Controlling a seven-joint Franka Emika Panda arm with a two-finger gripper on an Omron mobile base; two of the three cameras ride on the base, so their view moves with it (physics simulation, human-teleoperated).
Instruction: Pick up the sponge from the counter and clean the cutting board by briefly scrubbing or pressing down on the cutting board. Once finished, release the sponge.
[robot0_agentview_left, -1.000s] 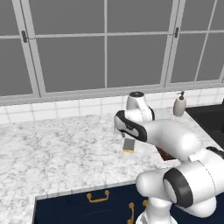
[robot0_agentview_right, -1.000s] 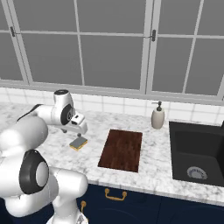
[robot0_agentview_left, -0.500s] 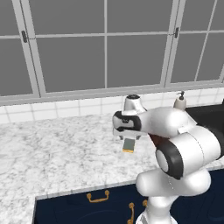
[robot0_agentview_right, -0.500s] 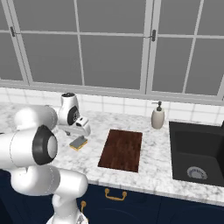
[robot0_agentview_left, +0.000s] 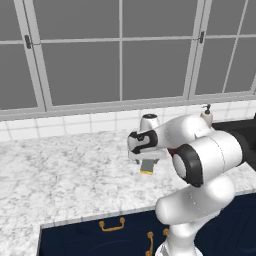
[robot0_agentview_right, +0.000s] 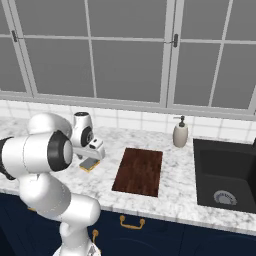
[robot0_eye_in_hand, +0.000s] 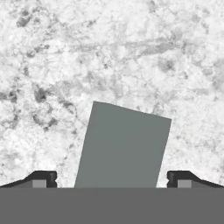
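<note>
- Left base view: the white arm bends across the marble tabletop (robot0_agentview_left: 60, 170), its hand held low over the sponge (robot0_agentview_left: 146, 167). The sponge lies flat on the marble, grey-green top up with a yellow edge showing below. The jaws (robot0_agentview_left: 146, 161) sit just above it; from here I cannot tell how wide they stand. A soap dispenser (robot0_agentview_left: 205, 114) stands by the tiled wall behind the arm.
- Right base view: the sponge (robot0_agentview_right: 89, 164) lies on the tabletop (robot0_agentview_right: 175, 192) just under the hand, left of the cutting board (robot0_agentview_right: 139, 171) and apart from it. The dark reddish-brown board lies flat with nothing on it. Right of it is a black sink (robot0_agentview_right: 227, 175), and the soap dispenser (robot0_agentview_right: 180, 133) stands near the wall between board and sink.
- Hand view: the sponge (robot0_eye_in_hand: 122, 146) shows its grey-green top, slightly skewed, lying on the marble between the two dark fingertips (robot0_eye_in_hand: 42, 178). The jaws (robot0_eye_in_hand: 113, 179) are spread wider than the sponge, with marble visible on each side, touching neither edge.
</note>
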